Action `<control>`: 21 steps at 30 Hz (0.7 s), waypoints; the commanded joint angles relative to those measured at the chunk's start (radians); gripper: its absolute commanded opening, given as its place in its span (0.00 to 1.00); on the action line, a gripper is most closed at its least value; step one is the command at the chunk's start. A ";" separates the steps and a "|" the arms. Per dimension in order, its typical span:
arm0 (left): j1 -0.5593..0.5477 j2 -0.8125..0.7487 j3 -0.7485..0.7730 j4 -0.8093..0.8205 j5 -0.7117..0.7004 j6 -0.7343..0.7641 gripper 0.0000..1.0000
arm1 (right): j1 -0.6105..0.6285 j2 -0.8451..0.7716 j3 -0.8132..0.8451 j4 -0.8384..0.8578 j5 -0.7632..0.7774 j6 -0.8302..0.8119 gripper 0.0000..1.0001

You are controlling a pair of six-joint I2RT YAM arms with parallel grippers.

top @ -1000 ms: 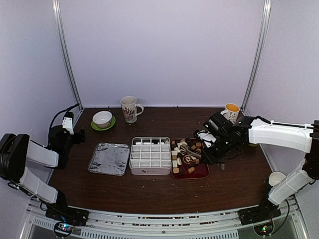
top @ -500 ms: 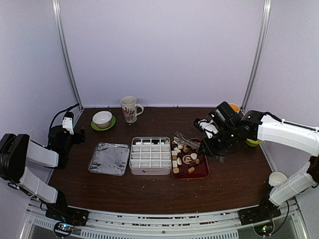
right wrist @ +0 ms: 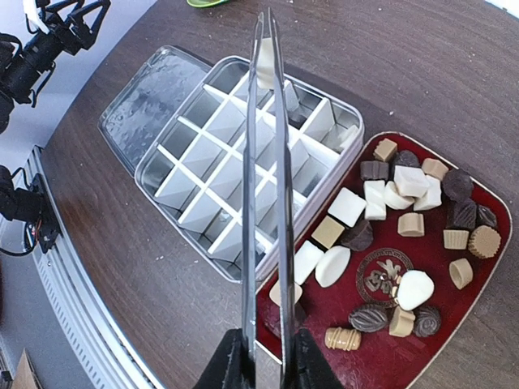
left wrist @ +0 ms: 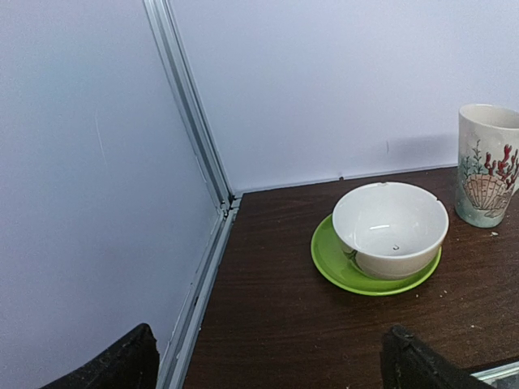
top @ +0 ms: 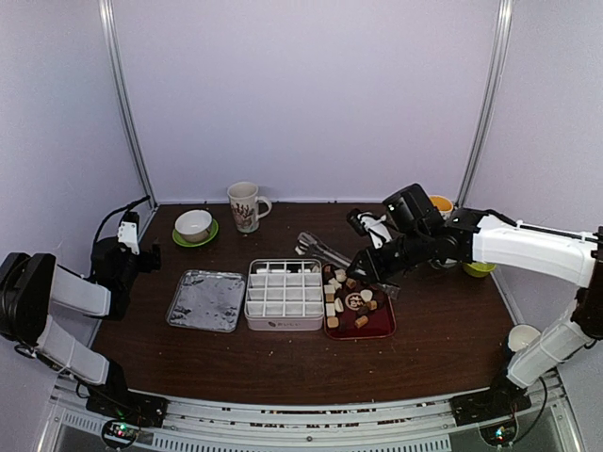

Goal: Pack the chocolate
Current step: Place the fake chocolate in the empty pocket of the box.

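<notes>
Your right gripper [top: 369, 265] is staying clamped on the metal tongs [top: 323, 251]. It is carrying them left, off the dark-red tray [right wrist: 454, 320] where they were dipping a second ago, so their tips are now hanging above the far cells of the white divided box [top: 284, 323]. A cream-white piece [right wrist: 263, 65] seems to be riding pinched between those tips. Most of the rest of the chocolate [right wrist: 405, 186] is lying on the tray. Your left gripper [left wrist: 263, 369] is sitting unmoved near the green saucer [left wrist: 332, 271], jaws wide apart.
</notes>
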 commanded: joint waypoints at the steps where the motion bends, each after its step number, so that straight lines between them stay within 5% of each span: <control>1: 0.008 0.005 -0.003 0.048 0.009 -0.008 0.98 | 0.016 0.072 0.054 0.116 -0.034 0.032 0.19; 21: 0.008 0.005 -0.004 0.049 0.009 -0.008 0.98 | 0.048 0.296 0.120 0.243 -0.015 0.043 0.20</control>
